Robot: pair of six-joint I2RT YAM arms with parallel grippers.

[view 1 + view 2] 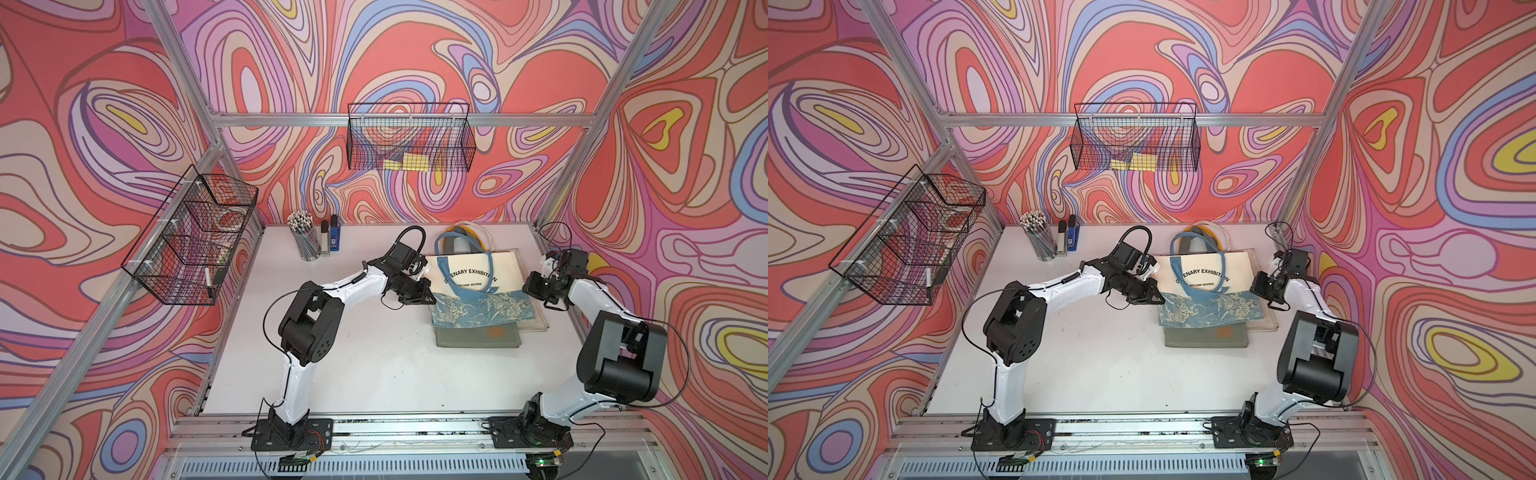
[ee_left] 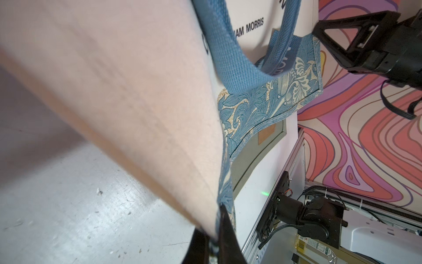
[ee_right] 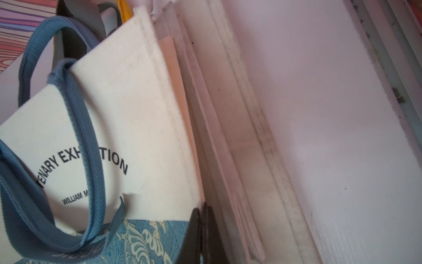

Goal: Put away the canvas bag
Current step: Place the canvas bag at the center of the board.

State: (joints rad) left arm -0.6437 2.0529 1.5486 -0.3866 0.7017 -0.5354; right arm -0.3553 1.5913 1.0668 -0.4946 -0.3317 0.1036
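Note:
The canvas bag (image 1: 469, 272) (image 1: 1200, 274) is cream with black lettering, a blue floral band and blue handles. It lies on top of a pile of other bags at the table's back right. My left gripper (image 1: 430, 296) (image 1: 1159, 296) is shut on the bag's left edge at the floral band. In the left wrist view the cream cloth (image 2: 137, 91) rises straight out of the pinched fingertips (image 2: 225, 228). My right gripper (image 1: 527, 286) (image 1: 1255, 286) is shut on the bag's right edge (image 3: 159, 128), where the cream meets the floral band, fingers (image 3: 194, 228) pressed together.
A grey-green bag (image 1: 478, 337) and cream bags (image 3: 239, 137) lie under the canvas bag. One wire basket (image 1: 411, 141) hangs on the back wall, another (image 1: 191, 237) on the left wall. A pencil cup (image 1: 305, 241) and stapler (image 1: 334, 239) stand at the back left.

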